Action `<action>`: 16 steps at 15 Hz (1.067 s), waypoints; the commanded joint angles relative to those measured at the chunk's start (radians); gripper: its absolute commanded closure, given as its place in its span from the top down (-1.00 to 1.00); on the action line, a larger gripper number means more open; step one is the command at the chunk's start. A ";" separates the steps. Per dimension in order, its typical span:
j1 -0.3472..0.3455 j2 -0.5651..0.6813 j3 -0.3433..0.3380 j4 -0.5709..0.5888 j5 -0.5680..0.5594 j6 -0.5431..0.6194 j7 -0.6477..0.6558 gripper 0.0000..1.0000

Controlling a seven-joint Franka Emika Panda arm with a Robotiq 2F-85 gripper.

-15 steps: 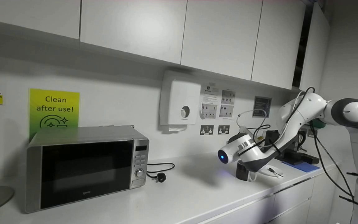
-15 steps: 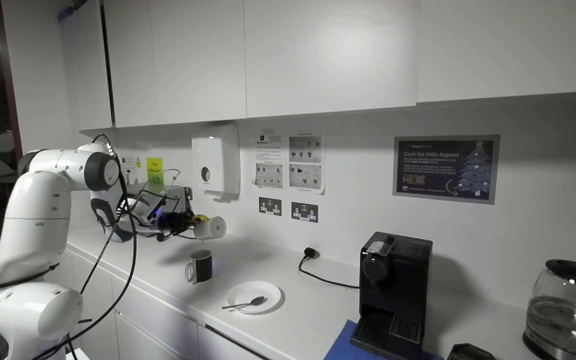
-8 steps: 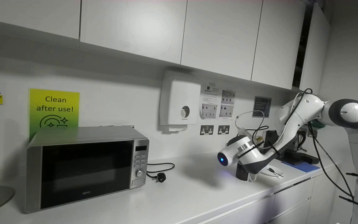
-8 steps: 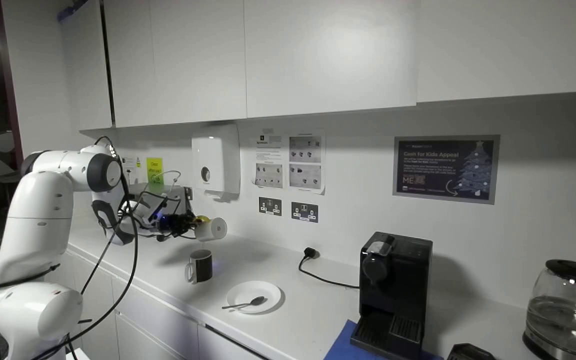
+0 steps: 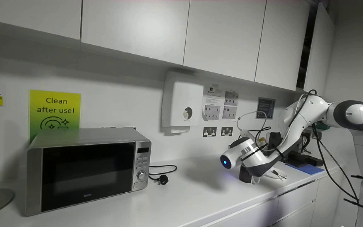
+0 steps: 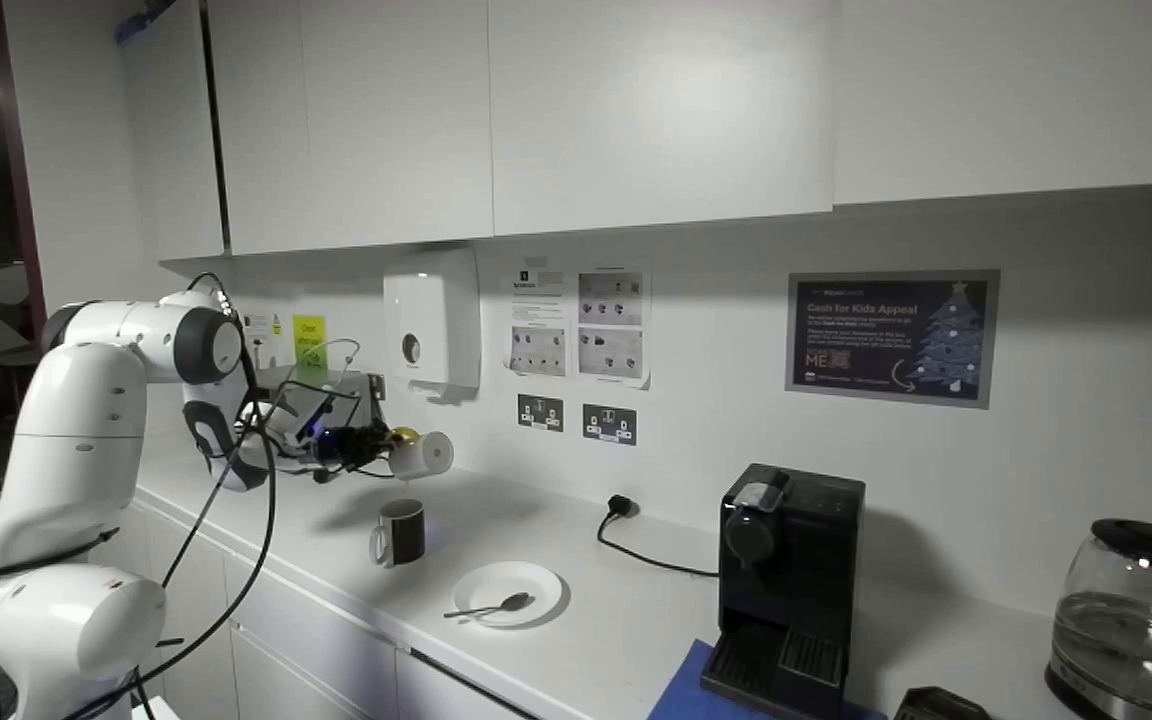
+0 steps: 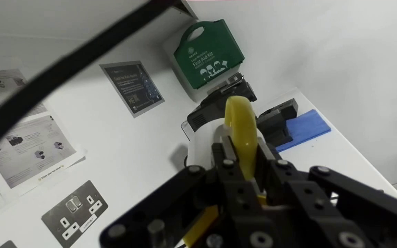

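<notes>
Arm (image 5: 300, 126) almost still, jaws clamped on glossy curved yellow handle (image 7: 246, 134), cylindrical white mug (image 6: 423, 456) tipped sideways

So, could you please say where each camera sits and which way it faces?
Exterior view: apart from the arm, seen at right; faces counter and microwave.
Exterior view: also apart, arm at left; faces the coffee machine.
Wrist view: on the arm; shows gripper and white mug, facing the first-aid kit.
Both exterior views share the towel dispenser.

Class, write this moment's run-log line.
gripper: shut; held: white cup by curved yellow handle, tilted; below: dark cylindrical mug, upright on white counter
</notes>
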 commanded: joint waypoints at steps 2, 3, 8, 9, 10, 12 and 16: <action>0.011 0.008 0.004 0.023 -0.042 -0.060 -0.047 -0.91; 0.012 0.008 0.004 0.024 -0.044 -0.059 -0.047 -0.91; 0.014 0.011 0.005 0.028 -0.044 -0.059 -0.044 -0.91; 0.014 0.010 0.005 0.029 -0.042 -0.058 -0.042 -0.91; 0.014 0.009 0.005 0.030 -0.042 -0.057 -0.041 -0.91; 0.012 0.002 0.005 0.030 -0.039 -0.053 -0.038 -0.91; 0.010 -0.011 0.005 0.036 -0.031 -0.049 -0.031 -0.91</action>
